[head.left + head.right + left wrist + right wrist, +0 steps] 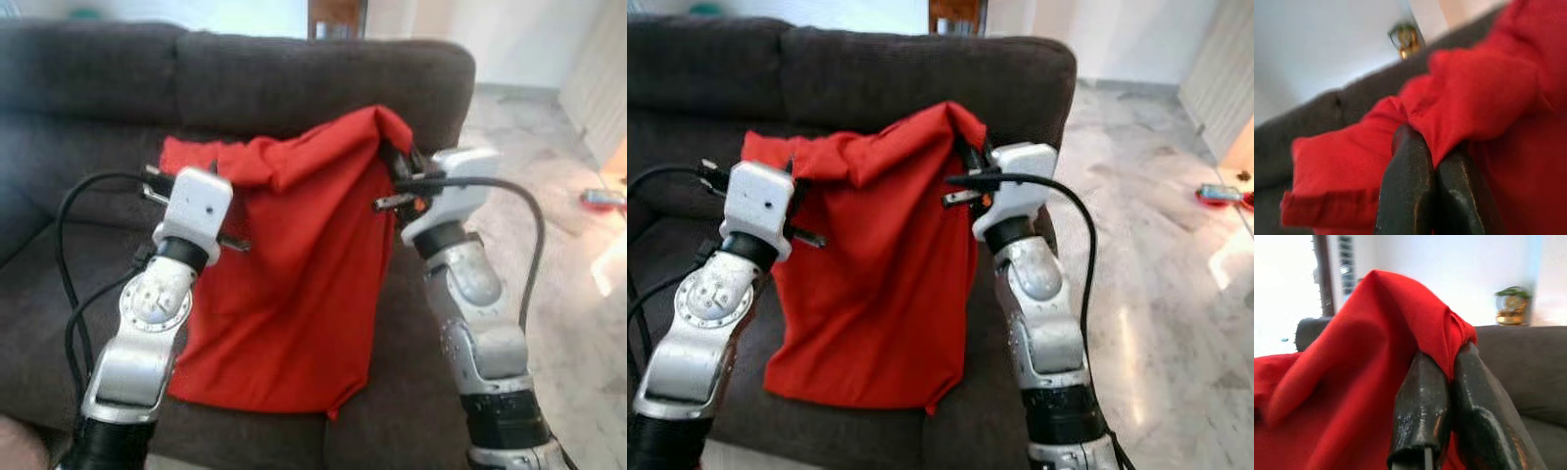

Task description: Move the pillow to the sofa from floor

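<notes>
You held the red pillow [284, 284] over the sofa [88, 88] seat, left tool [1435, 166] and right tool [1449, 377] each clamped on its top edge; lowering evenly before unclamping looked wise.

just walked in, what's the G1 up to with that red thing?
It is holding a limp red pillow up in front of the dark grey sofa, one tool on each upper corner. The left tool is pinched shut on the fabric at one corner, the right tool shut on the other. The pillow hangs between the arms with its lower edge down at the seat cushion; it has not been let go.
</notes>
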Tool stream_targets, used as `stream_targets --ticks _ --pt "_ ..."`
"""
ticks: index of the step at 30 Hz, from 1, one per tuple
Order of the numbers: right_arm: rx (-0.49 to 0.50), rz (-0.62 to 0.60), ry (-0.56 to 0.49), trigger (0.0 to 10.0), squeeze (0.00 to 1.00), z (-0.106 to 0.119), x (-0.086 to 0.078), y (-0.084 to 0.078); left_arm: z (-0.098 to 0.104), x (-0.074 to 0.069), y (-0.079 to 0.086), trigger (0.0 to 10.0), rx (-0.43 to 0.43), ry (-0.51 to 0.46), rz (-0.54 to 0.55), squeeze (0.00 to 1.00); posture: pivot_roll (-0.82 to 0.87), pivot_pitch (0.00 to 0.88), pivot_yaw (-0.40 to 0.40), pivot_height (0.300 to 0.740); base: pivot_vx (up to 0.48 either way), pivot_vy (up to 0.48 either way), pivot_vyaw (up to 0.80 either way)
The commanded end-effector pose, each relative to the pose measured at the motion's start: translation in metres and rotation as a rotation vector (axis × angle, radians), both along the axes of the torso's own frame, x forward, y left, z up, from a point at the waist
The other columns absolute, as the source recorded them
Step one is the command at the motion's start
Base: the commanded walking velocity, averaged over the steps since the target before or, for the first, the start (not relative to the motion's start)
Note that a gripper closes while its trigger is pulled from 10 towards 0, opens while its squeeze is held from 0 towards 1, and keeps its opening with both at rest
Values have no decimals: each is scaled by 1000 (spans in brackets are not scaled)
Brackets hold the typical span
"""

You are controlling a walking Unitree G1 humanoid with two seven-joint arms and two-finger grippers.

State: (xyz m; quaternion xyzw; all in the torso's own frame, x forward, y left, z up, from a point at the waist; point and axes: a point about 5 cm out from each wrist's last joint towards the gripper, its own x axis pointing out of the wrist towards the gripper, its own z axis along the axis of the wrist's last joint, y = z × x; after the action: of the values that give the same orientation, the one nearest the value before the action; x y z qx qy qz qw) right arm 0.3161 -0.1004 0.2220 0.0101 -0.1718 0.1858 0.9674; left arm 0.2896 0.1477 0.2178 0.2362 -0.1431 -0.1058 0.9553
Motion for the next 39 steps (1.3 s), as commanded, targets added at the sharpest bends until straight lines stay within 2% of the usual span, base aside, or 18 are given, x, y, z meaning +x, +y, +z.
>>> stream_targets --ticks 1,7,10,14,16,18,24,25,26,27,39 --pt "-22 24 -14 10000 0 2 -2 3 -15 -1 -11 10000 57 77 -56 0 76 0 6 740 0 0 0" --pt "-86 43 83 10000 0 -23 -4 1 -27 -4 -15 10000 104 152 -95 0 77 0 5 740 0 0 0" --pt "-152 50 158 10000 0 -41 -6 1 -39 -8 -18 10000 158 207 -121 0 74 0 5 740 0 0 0" --pt "-161 63 176 10000 0 -48 -9 1 -48 -12 -22 10000 199 245 -153 0 72 0 6 740 0 0 0" --pt "-164 81 187 10000 0 -51 -11 2 -56 -15 -26 10000 256 273 -184 0 70 0 7 740 0 0 0" --pt "-166 88 188 10000 0 -51 -12 3 -58 -16 -28 10000 279 276 -198 0 70 0 7 740 0 0 0" --pt "-161 95 183 10000 0 -50 -12 4 -49 -12 -24 10000 233 234 -146 0 72 0 5 740 0 0 0" --pt "-156 98 184 10000 0 -49 -12 4 -48 -11 -22 10000 235 227 -134 149 72 0 6 740 0 0 0" --pt "-151 102 184 10000 0 -49 -12 4 -48 -10 -21 10000 235 224 -126 455 72 0 6 740 0 0 0" --pt "-143 104 184 10000 1000 -49 -12 5 -47 -10 -19 10000 235 221 -116 1000 71 0 6 740 0 0 0" --pt "-132 99 171 10000 1000 -45 -10 5 -45 -9 -18 10000 221 203 -97 1000 71 0 3 740 0 0 0"
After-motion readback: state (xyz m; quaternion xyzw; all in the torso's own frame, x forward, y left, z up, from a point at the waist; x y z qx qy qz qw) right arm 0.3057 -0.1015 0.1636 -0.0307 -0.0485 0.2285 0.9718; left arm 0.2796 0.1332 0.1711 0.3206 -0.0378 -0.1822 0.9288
